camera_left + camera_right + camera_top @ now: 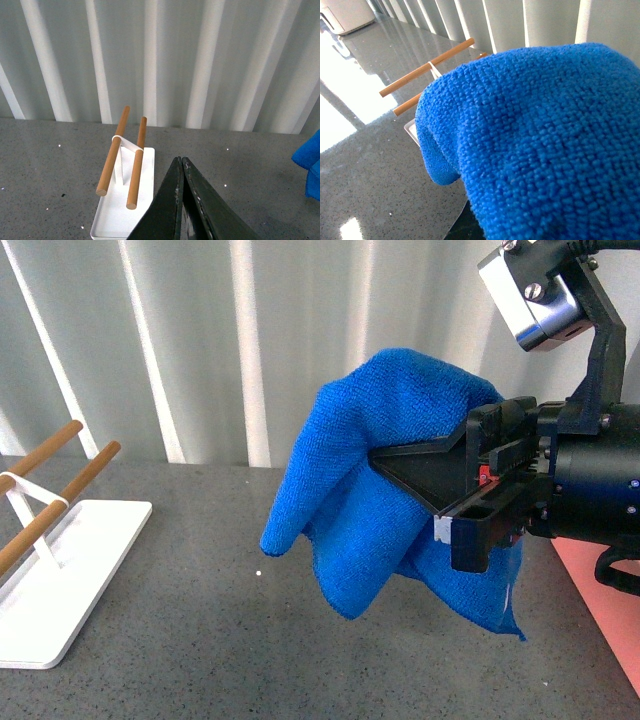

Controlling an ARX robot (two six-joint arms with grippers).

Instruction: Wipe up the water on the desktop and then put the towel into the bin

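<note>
There is one towel (pixel 345 530), one bin (pixel 610 600), one white rack (pixel 75 580) with two wooden rods (pixel 85 472), and two grippers. All is carried by one desktop (pixel 200 650).

The right gripper (pixel 385 462) has its black jaws closed on the towel and holds it up in the air above the right part of the desk. The cloth is bunched around the fingers and hangs down in soft folds, with one corner pointing down near the bin. In the right wrist view the towel fills most of the picture, so the jaws are hidden there. The left gripper (pixel 181 162) has its two dark fingers pressed together at the tips, with nothing between them. It hovers over the desk just beside the rack.

The rack stands at the left edge of the front view. Only a small part of the bin shows, at the right edge of the front view. Between the rack and the towel lies a wide stretch of grey surface – one tiny white speck (pixel 258 573) sits on it. The back edge of the desk meets a ribbed wall (pixel 200 340).

The desktop is flat, dark grey and finely speckled, like stone, and it shines in places. The towel is bright blue and nubbly – the bin is salmon-pink and smooth. The rods are round, light brown and tilted upward
</note>
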